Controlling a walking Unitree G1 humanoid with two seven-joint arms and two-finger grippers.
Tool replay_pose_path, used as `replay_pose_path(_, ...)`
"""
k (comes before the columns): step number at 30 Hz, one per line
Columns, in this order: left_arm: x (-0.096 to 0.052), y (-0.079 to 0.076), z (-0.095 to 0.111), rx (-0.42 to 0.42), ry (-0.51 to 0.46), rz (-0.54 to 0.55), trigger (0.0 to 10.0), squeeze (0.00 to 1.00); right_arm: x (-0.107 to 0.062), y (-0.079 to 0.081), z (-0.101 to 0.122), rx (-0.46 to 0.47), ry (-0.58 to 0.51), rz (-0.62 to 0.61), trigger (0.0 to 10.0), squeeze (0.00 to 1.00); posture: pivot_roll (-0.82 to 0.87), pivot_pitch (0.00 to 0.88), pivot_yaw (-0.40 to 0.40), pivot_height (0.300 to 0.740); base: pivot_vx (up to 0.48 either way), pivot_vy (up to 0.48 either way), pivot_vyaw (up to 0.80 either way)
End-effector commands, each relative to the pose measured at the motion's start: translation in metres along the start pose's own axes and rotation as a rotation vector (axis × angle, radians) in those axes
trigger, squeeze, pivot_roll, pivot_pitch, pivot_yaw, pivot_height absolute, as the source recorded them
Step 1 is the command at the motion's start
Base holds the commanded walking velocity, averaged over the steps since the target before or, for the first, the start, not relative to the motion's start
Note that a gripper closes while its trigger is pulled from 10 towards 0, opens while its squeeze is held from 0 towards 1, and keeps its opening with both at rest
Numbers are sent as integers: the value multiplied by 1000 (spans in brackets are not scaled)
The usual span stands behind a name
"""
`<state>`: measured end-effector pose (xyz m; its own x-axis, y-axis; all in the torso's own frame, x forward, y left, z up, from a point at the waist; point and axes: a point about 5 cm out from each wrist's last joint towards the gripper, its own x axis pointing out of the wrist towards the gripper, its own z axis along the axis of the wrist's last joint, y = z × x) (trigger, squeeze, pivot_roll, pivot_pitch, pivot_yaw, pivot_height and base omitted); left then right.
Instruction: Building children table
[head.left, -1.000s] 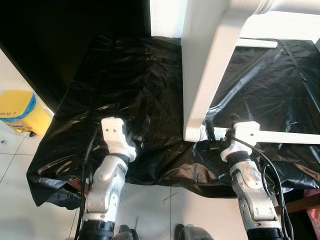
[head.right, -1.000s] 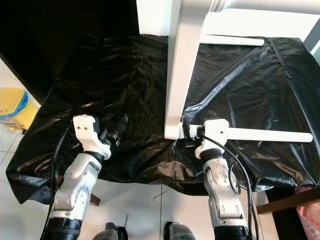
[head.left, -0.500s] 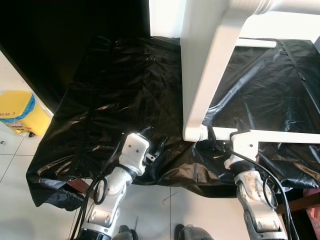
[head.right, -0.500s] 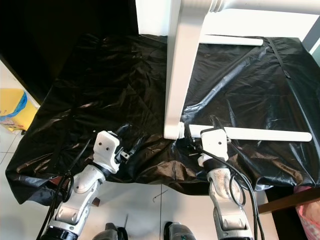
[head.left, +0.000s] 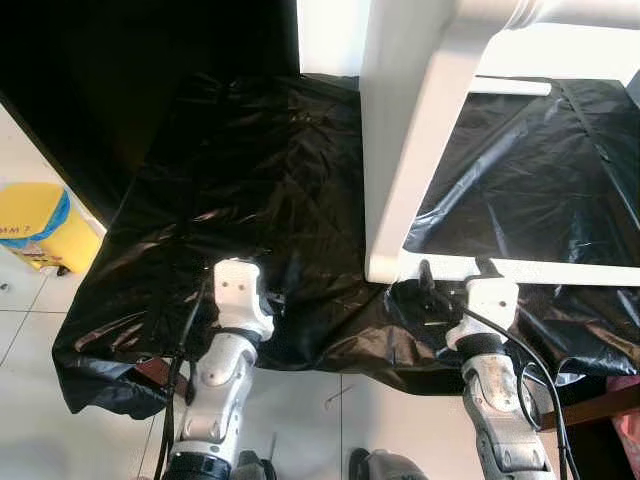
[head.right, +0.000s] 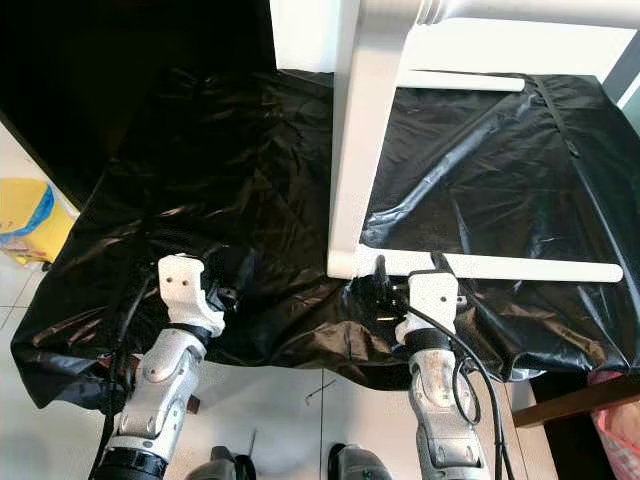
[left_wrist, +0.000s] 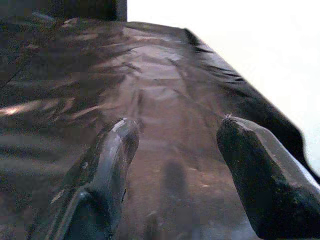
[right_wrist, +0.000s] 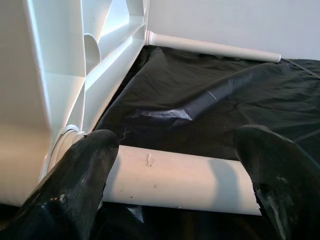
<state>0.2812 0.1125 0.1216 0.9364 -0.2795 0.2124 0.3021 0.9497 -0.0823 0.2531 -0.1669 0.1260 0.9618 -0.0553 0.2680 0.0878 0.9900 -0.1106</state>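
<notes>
A black plastic sheet (head.left: 250, 170) covers the worktop, likely to protect it during assembly. On it the white children's table (head.left: 420, 110) rests tipped on its side, so its lower white leg (head.right: 520, 268) lies along the sheet within reach. The right gripper (right_wrist: 180, 165) sits with fingers spread along the length of that leg, not yet clamped. The left gripper (left_wrist: 172, 150) hovers open above bare sheet, holding nothing.

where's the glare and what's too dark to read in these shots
Eye views: the white table frame is overexposed at the top, and the far left corner is black shadow. Left wrist view: dim, soft, with a blown-out white area beside the black plastic sheet. Right wrist view: the white table leg is sharp, the fingers blurred.
</notes>
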Motion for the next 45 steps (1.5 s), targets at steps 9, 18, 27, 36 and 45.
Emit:
replay_pose_path(9,6,9,1,11,-14,13,10000,1000,3,-2,-4,-1,-5,-22,10000,1000,-105,137,48,740,0,0,0)
replay_pose_path(18,2,3,-3,37,-12,-10,0,0,-2,-2,-9,18,10,-18,0,0,-105,144,47,740,0,0,0)
replay_pose_path(27,2,-4,-6,20,-21,-21,0,0,-4,5,-13,4,17,7,0,0,-104,149,43,740,0,0,0)
replay_pose_path(36,3,-9,-8,54,-6,-65,10000,0,-3,5,-13,-5,19,23,10000,0,-108,152,43,740,0,0,0)
replay_pose_path(45,1,-9,-7,10,-16,-79,10000,1000,-3,5,-11,-4,1,50,10000,1000,-114,151,39,740,0,0,0)
